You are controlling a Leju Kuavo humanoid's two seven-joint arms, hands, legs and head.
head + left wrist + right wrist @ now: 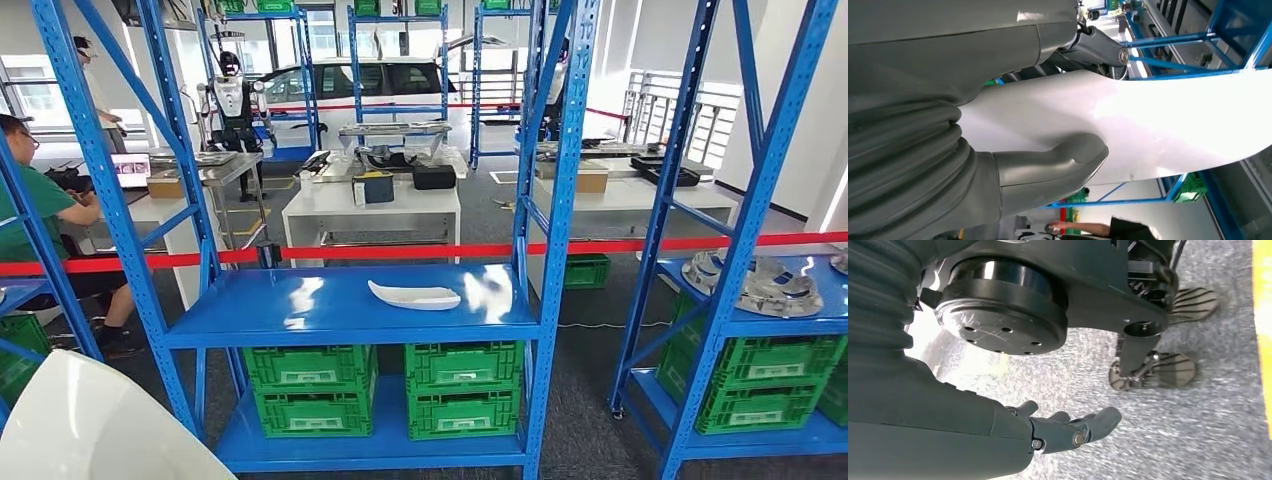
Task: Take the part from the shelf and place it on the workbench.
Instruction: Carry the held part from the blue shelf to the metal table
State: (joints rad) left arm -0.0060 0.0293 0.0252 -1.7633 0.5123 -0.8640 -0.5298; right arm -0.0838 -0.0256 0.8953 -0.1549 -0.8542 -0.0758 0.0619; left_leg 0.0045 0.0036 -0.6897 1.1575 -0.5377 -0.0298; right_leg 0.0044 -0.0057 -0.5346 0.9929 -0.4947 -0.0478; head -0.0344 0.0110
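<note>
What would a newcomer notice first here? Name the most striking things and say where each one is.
First, the large white part gripped in the left hand, its curved edge at the lower left of the head view. Then the blue shelf straight ahead, a smaller white part lying on it, with green crates below. The right hand hangs over grey floor, holding nothing.

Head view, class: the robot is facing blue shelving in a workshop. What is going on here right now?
The left robot hand grips a large white curved panel, its thumb pressed on the surface; the panel's edge shows at the lower left of the head view. The right robot hand hangs over grey carpet, holding nothing. A second white curved part lies on the blue metal shelf ahead, above green plastic crates.
</note>
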